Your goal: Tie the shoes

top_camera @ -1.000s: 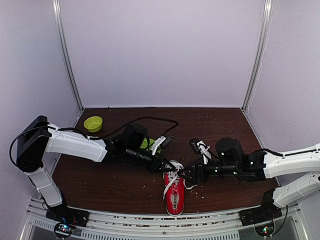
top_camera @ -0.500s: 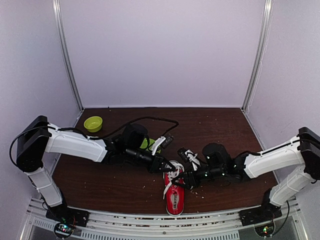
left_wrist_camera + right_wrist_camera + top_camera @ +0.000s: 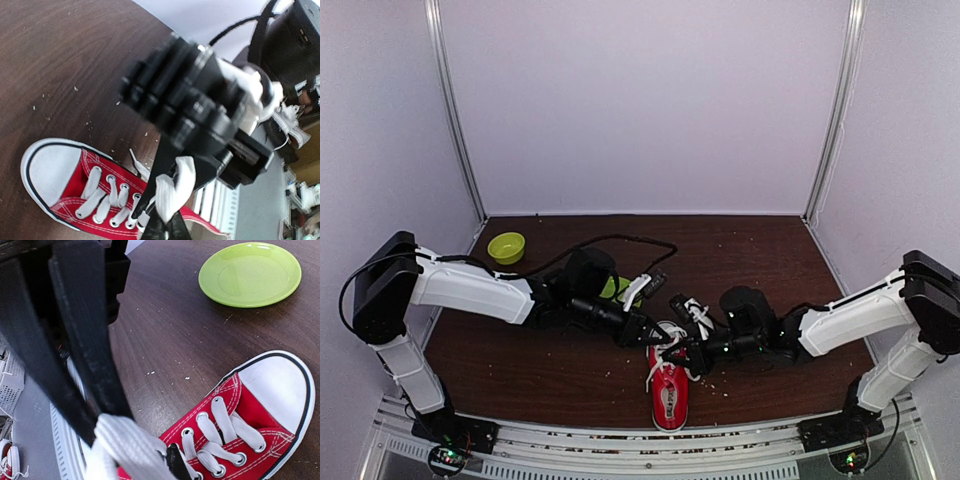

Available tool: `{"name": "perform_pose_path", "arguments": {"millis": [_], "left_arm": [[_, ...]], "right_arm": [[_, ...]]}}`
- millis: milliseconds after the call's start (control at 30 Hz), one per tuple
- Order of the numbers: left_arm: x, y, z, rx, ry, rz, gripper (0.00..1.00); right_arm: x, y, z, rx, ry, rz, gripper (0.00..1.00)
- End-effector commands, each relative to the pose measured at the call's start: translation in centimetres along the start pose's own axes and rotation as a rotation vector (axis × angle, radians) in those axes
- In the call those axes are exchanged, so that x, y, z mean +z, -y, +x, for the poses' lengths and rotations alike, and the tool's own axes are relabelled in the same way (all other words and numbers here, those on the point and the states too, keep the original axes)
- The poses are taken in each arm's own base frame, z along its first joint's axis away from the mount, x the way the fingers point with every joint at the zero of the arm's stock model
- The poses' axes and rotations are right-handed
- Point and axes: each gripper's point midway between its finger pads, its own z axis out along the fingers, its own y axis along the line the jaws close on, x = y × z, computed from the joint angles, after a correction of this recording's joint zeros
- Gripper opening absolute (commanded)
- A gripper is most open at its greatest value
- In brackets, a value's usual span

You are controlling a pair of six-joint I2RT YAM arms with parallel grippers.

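The right gripper is squeezed shut on a white lace. The red shoe lies just below its tips, toe end farther out. The left gripper is pinched shut on white lace too, right above the shoe. Pull too hard and the lace may slip out, or the light shoe may slide

The sneaker lies on the tabletop beneath both pincers, the left pincer and right pincer flanking its laces. A plate sits behind the left pincer, and a bowl sits farther left.
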Motion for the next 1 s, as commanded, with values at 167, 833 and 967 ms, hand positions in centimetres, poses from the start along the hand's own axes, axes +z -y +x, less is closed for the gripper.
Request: {"name": "perform_pose_path", "arguments": {"millis": [167,833,967], "left_arm": [[-2.6,-1.0,-0.3,0.025,0.071,-0.122,0.45],[1.4,-4.8,-0.6,-0.001,0.013,-0.112,0.33],[2.4,-3.4,0.1,0.047,-0.014,0.011,0.33]], "right_arm": [[-2.0,0.7,-1.9,-0.012,0.122,0.067,0.00],[-2.3,0.6,-1.7,0.000,0.133,0.058,0.00],[-2.8,1.1,-2.0,-0.002,0.160,0.091,0.00]]}}
